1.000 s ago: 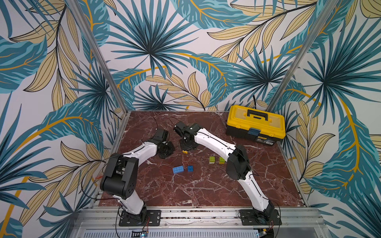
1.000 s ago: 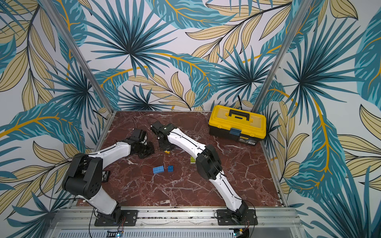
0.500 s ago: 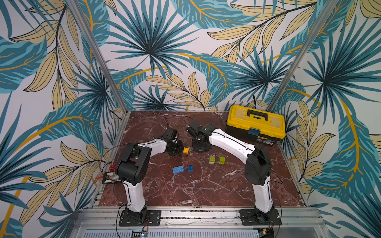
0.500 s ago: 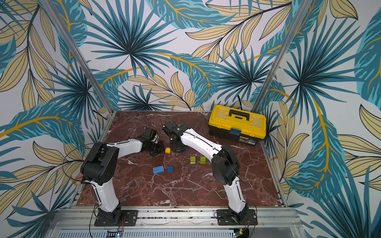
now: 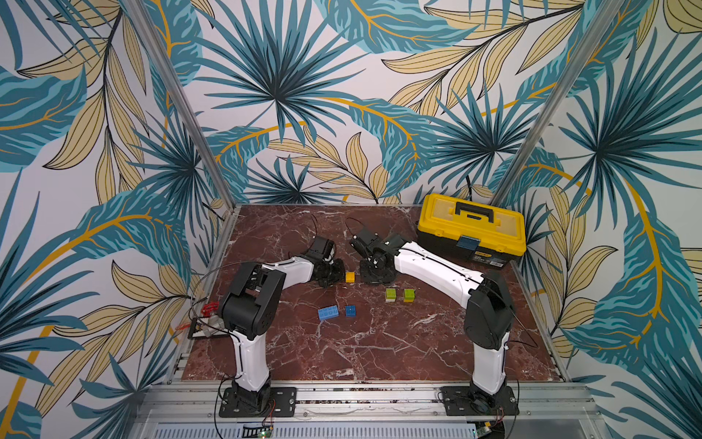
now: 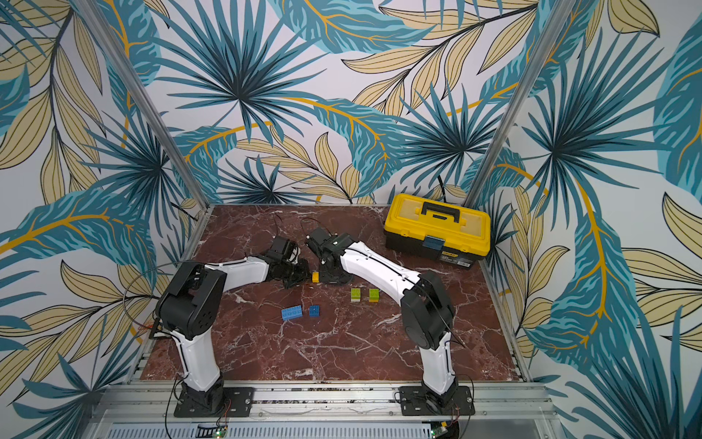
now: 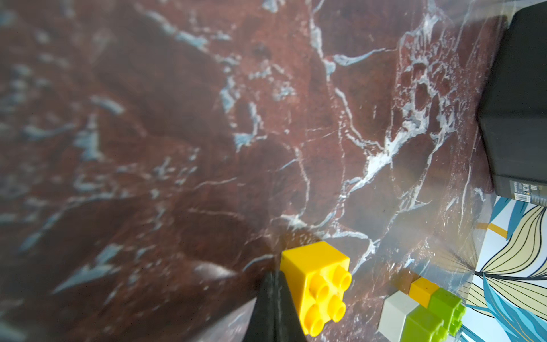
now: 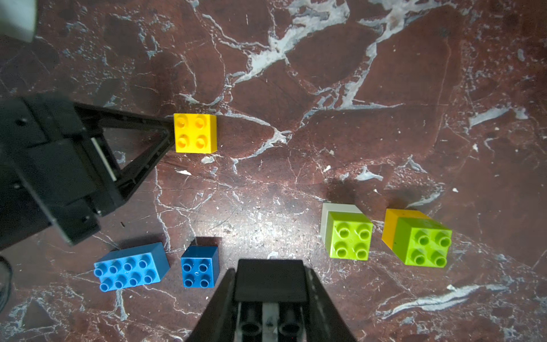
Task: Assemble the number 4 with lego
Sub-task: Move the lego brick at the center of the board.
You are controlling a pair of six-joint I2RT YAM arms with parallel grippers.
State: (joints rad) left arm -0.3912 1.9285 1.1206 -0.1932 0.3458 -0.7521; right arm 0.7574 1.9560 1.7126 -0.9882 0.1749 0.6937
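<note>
Loose lego lies on the marble table. My left gripper (image 7: 273,275) is shut, its tip against the side of a yellow brick (image 7: 319,284) (image 8: 194,133) (image 5: 350,276). My right gripper (image 8: 270,266) hovers just right of that brick (image 5: 374,275), shut on a black brick (image 8: 270,279). Nearer the front lie a light-blue long brick (image 8: 131,268) (image 5: 328,313) and a dark-blue square brick (image 8: 199,266) (image 5: 350,311). To the right stand a green-on-white stack (image 8: 347,234) (image 5: 389,294) and a green-on-yellow stack (image 8: 417,237) (image 5: 409,295). No number 4 shows.
A yellow-and-black toolbox (image 5: 471,228) (image 6: 437,228) sits shut at the back right corner. Metal posts and patterned walls close in the table on three sides. Both arm bases (image 5: 250,403) are bolted to the front rail.
Both grippers have moved to the right. The left gripper's shut tip has come up against the yellow brick, which has shifted slightly right. The right gripper has drawn off that brick.
</note>
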